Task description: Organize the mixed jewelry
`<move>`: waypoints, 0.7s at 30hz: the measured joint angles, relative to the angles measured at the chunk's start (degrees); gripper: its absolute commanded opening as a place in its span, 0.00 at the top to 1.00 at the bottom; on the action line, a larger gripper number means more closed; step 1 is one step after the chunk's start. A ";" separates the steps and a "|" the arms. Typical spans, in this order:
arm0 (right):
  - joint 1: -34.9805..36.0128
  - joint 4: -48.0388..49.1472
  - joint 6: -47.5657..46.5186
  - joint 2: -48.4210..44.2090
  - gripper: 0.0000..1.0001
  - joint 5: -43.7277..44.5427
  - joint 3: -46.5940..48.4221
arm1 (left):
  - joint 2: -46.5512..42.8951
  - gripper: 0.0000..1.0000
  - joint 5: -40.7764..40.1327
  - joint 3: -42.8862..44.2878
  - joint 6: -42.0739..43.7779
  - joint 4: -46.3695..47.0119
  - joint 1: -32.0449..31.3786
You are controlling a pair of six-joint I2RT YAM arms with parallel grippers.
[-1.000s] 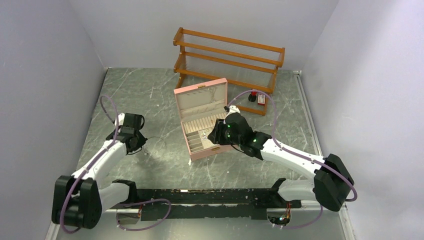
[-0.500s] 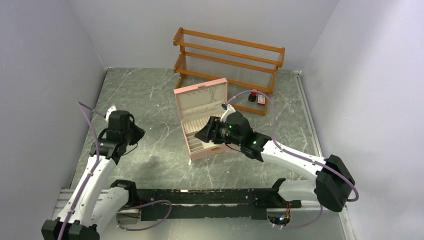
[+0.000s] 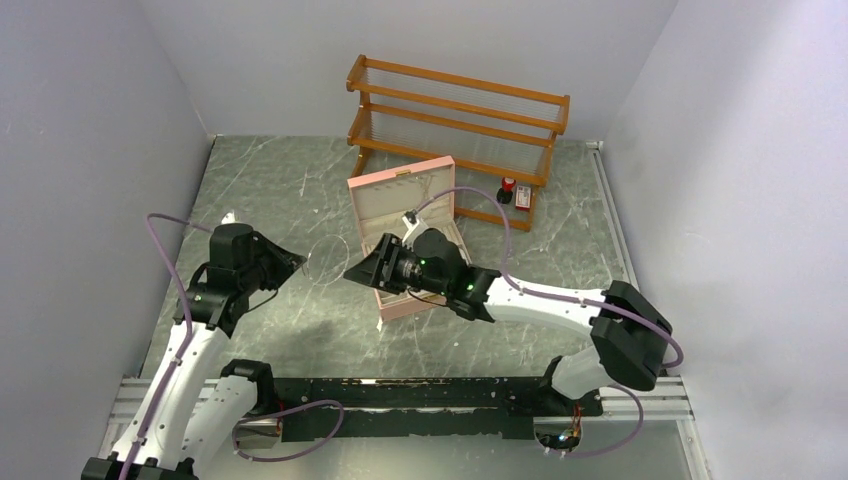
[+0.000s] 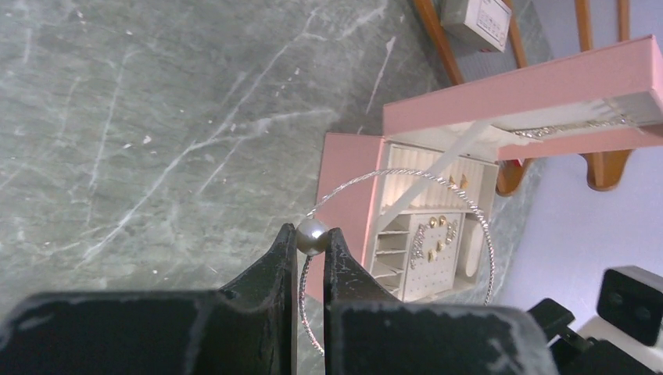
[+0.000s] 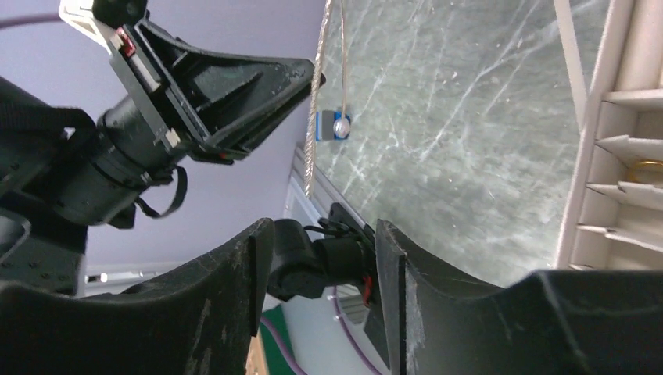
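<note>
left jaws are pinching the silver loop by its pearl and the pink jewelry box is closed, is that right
Not quite. The pink box is open: in the left wrist view its lid stands up and the pale compartments inside are showing. The rest holds: the left gripper has its jaws shut on the silver loop at its pearl.

Counter (image 3: 270,185): dark grey-green marble, white veining. Walls (image 3: 90,110): plain pale lavender-grey, three sides. Two-tier wooden rack (image 3: 455,120) at far edge, against back wall. Even, diffuse light; soft shadows.
</note>
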 measured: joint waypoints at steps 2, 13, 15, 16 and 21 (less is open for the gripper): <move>0.22 1.16 1.40 1.27 0.49 0.61 0.66 | 0.00 0.95 1.03 -0.11 -0.39 0.46 0.00; 0.42 4.33 2.86 7.28 0.74 2.54 5.18 | 0.28 0.94 4.81 -1.62 -1.66 2.75 0.00; 0.42 4.42 2.78 7.45 0.85 2.97 5.25 | 0.44 0.93 5.01 -1.62 -1.66 3.02 0.00; 0.42 4.46 2.78 7.45 0.90 3.26 5.25 | 0.44 0.92 5.11 -1.62 -1.66 3.04 0.00; 0.44 4.28 0.50 7.45 1.00 5.70 5.33 | 0.44 0.68 6.16 -1.62 -1.40 3.67 0.00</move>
